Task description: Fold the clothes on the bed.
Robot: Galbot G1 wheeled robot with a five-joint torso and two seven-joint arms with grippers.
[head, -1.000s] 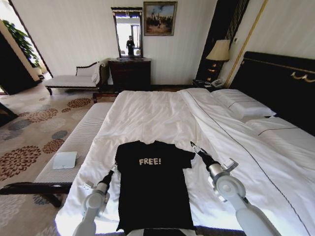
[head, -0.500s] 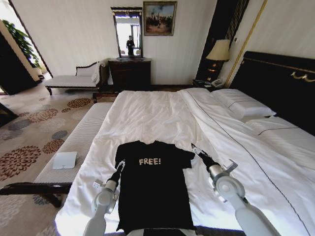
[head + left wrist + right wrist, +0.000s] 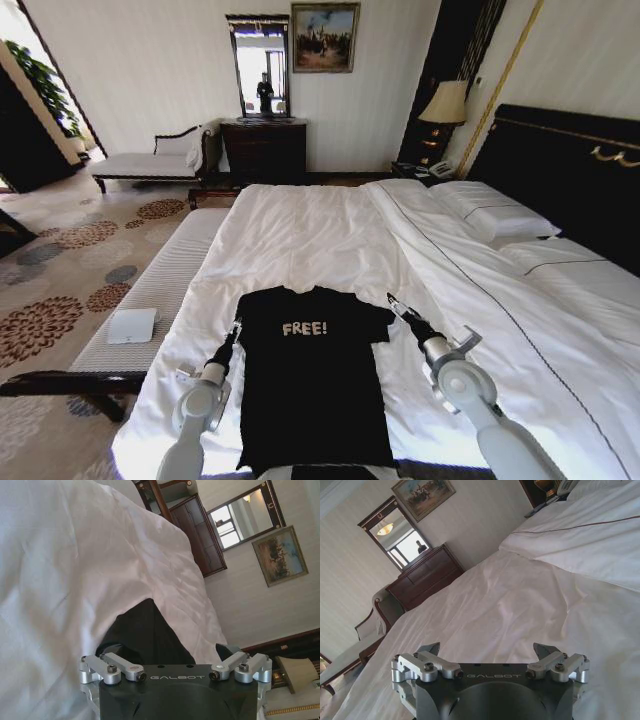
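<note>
1. The black T-shirt [image 3: 312, 375] lies flat, chest up, on the near part of the bed [image 3: 330, 235], collar pointing away from the robot.
2. The left gripper [image 3: 235, 327] sits by one sleeve, the right gripper [image 3: 392, 300] by the other; both wrist views show spread, empty jaws.
3. A good fold likely needs each sleeve edge pinched cleanly, without catching the sheet.
4. Readable writing: "FREE!" on the chest, "GALBOT" on both gripper bodies.
</note>
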